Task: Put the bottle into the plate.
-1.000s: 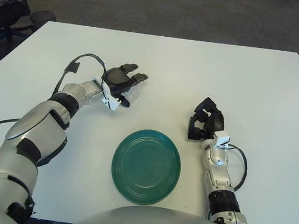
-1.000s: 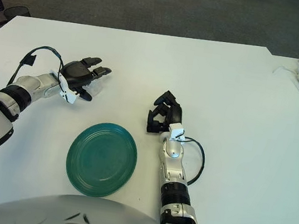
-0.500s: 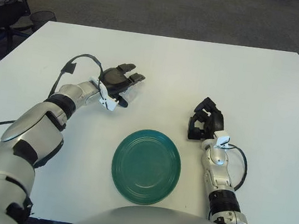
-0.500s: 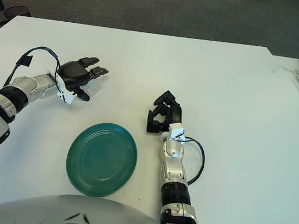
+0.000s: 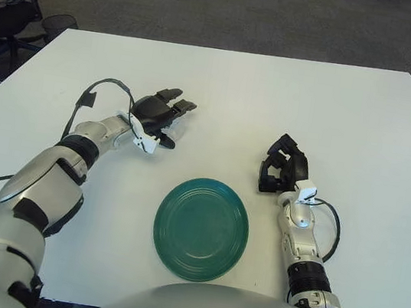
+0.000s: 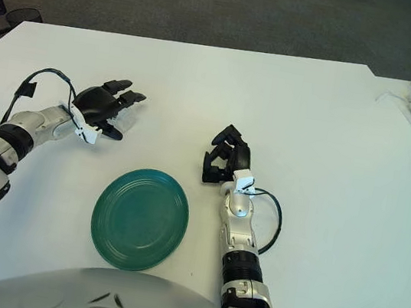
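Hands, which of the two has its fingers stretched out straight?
The left hand, beyond the green plate's left side: its fingers reach out straight. The right hand, off the plate's right side, has its fingers curled in.

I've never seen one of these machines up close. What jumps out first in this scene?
The dark green plate stands out most, lying empty on the white table just in front of the robot's body. To its upper left, the left hand reaches out with fingers spread over a barely visible clear object. To the plate's right, the right hand shows with black fingers curled, holding nothing.
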You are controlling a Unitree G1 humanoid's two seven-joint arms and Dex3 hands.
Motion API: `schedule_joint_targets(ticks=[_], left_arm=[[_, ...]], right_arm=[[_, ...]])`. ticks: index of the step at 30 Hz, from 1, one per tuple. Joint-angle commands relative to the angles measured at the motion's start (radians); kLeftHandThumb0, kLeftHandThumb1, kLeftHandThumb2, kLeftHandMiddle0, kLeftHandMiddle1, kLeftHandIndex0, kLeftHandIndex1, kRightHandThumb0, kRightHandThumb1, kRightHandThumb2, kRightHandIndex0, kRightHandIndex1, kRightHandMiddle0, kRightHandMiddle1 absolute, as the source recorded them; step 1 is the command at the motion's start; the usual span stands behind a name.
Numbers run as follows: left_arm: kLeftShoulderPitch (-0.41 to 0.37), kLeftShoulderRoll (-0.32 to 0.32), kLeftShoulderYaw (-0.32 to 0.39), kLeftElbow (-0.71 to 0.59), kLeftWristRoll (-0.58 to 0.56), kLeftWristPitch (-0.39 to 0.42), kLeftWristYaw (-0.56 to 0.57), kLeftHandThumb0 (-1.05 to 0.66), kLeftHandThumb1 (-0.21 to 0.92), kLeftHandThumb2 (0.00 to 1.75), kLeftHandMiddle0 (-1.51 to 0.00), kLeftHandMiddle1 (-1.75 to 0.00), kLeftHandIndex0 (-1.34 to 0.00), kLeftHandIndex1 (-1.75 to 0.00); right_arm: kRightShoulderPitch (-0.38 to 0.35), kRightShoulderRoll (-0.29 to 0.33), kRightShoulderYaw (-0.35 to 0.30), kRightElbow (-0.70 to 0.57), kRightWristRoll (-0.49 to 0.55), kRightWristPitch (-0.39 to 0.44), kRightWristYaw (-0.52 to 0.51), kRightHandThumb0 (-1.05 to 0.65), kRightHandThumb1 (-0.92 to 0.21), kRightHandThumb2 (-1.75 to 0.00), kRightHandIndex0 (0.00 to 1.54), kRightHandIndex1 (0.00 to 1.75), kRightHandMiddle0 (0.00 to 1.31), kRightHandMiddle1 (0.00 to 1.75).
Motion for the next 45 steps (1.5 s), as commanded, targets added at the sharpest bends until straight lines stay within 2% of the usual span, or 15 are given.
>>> schedule_joint_targets(ticks=[1,11,17,19,21,22,25,31,38,43,45], left_arm=[[0.014,0.015,0.033,-0.019,-0.028,0.0,-0.013,-1.01,0.86,0.15,-0.11,-0.17,0.0,-0.65],[0.021,0.011,0.051,-0.006,-0.028,0.024,-0.018,-0.98,0.85,0.15,-0.13,-0.19,0.0,-0.69],[0.017,-0.02,0.038,0.055,-0.017,0.074,-0.022,-0.92,0.81,0.17,-0.16,-0.25,0.0,-0.75],[0.016,-0.027,0.039,0.065,-0.021,0.085,-0.038,-0.85,0.72,0.31,-0.15,-0.4,0.0,-0.8],[0.015,-0.032,0.039,0.072,-0.024,0.095,-0.047,-0.74,0.55,0.59,-0.12,-0.66,0.0,-0.86],[0.017,-0.038,0.039,0.08,-0.024,0.103,-0.05,-0.7,0.5,0.67,-0.1,-0.76,0.0,-0.89],[0.022,-0.052,0.035,0.095,-0.023,0.121,-0.05,-0.6,0.4,0.84,-0.1,-1.05,0.0,-1.06],[0.025,-0.062,0.025,0.106,-0.015,0.133,-0.047,-0.49,0.33,0.97,-0.11,-1.28,0.0,-1.2],[0.025,-0.073,0.017,0.118,-0.011,0.146,-0.044,-0.47,0.32,1.0,-0.1,-1.28,0.0,-1.15],[0.015,-0.05,0.016,0.106,-0.014,0.126,-0.062,-0.47,0.31,1.0,-0.09,-1.26,0.0,-1.13],[0.009,-0.013,0.021,0.061,-0.02,0.098,-0.096,-0.47,0.31,0.99,-0.08,-1.25,0.0,-1.11]], right_arm=[[0.061,0.005,0.0,0.047,0.012,0.068,0.008,0.0,0.09,-1.74,0.94,1.65,0.69,1.75],[0.057,0.004,0.0,0.062,-0.003,0.056,-0.014,0.0,0.1,-1.74,0.96,1.61,0.7,1.75],[0.055,0.004,-0.001,0.069,-0.002,0.051,-0.016,0.0,0.1,-1.74,0.96,1.61,0.71,1.75],[0.056,0.003,0.0,0.069,-0.001,0.048,-0.014,0.0,0.1,-1.75,0.96,1.62,0.71,1.75],[0.057,0.003,0.0,0.067,0.0,0.048,-0.013,0.0,0.1,-1.75,0.95,1.62,0.7,1.75],[0.058,0.003,0.0,0.063,0.0,0.051,-0.012,0.0,0.1,-1.75,0.95,1.63,0.7,1.75],[0.063,0.002,0.001,0.052,0.002,0.058,-0.008,0.0,0.1,-1.74,0.95,1.64,0.7,1.75],[0.077,-0.003,0.006,0.029,-0.014,0.058,-0.017,0.0,0.08,-1.73,0.95,1.62,0.69,1.75],[0.072,-0.012,-0.001,0.054,0.005,0.042,0.009,0.0,0.07,-1.71,0.95,1.6,0.68,1.75],[0.065,-0.008,-0.002,0.054,0.01,0.046,0.016,0.0,0.07,-1.72,0.94,1.63,0.67,1.75],[0.067,-0.007,-0.003,0.05,0.01,0.049,0.016,0.0,0.07,-1.72,0.93,1.64,0.67,1.75]])
